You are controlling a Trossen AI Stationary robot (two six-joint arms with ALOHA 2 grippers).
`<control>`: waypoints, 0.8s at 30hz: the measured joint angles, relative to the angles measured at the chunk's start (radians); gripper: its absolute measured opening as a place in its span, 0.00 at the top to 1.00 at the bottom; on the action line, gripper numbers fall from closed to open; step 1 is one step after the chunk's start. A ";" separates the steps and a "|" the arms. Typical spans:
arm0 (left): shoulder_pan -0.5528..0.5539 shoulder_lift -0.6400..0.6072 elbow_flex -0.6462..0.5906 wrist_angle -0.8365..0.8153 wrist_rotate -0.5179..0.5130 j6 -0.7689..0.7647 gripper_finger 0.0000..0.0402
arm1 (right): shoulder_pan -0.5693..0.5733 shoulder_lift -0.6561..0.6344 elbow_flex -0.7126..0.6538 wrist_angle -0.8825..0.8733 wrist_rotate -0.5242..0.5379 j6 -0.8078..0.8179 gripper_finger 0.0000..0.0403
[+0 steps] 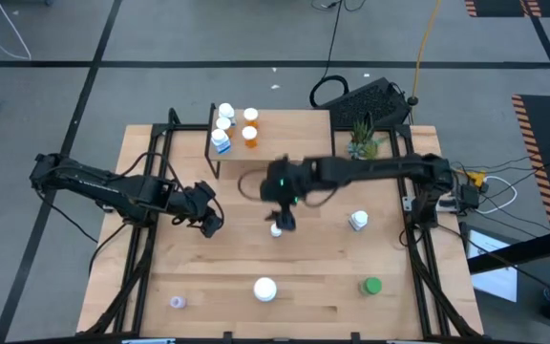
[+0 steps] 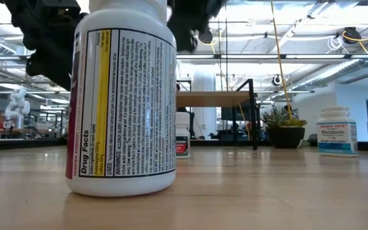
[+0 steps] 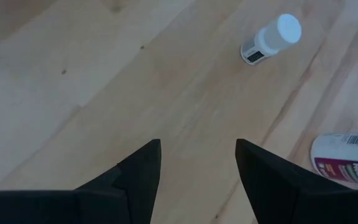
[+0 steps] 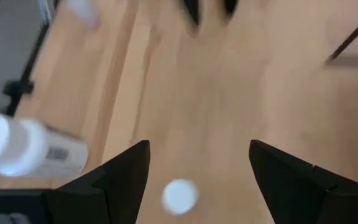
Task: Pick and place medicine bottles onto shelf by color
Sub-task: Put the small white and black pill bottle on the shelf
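My right gripper [image 1: 283,220] is open and hovers over a small white-capped bottle [image 1: 277,230] standing mid-table. In the right wrist view its cap [image 4: 180,195] shows below and between the open fingers [image 4: 199,144], untouched. In the low view this bottle [image 2: 183,135] stands upright with the gripper well above it. My left gripper [image 1: 213,225] is open above bare wood to the bottle's left [image 3: 197,144]. The shelf [image 1: 285,122] stands at the far edge. On it are two blue-white bottles [image 1: 222,141] and three orange ones [image 1: 250,136].
A large white bottle [image 1: 265,289] stands near the near edge and fills the low view [image 2: 123,96]. A green-capped bottle [image 1: 372,285], a pale purple one [image 1: 178,302] and a white Melatonin bottle [image 1: 358,221] also stand on the table. A potted plant [image 1: 362,143] sits right of the shelf.
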 joint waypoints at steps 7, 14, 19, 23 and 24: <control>0.000 0.000 0.000 -0.002 -0.002 0.023 0.48 | 0.077 -0.001 -0.289 0.309 0.101 0.122 0.34; 0.001 0.000 0.000 -0.002 -0.018 0.041 0.48 | 0.087 -0.001 -0.463 0.471 0.107 0.156 0.34; 0.001 0.000 0.000 -0.002 -0.028 0.046 0.48 | 0.096 -0.002 -0.532 0.565 0.110 0.152 0.34; 0.002 0.000 0.000 -0.001 -0.048 0.033 0.48 | 0.088 -0.001 -0.572 0.638 0.113 0.148 0.35; 0.003 0.000 0.000 -0.001 -0.050 0.033 0.48 | 0.086 -0.001 -0.573 0.640 0.112 0.146 0.36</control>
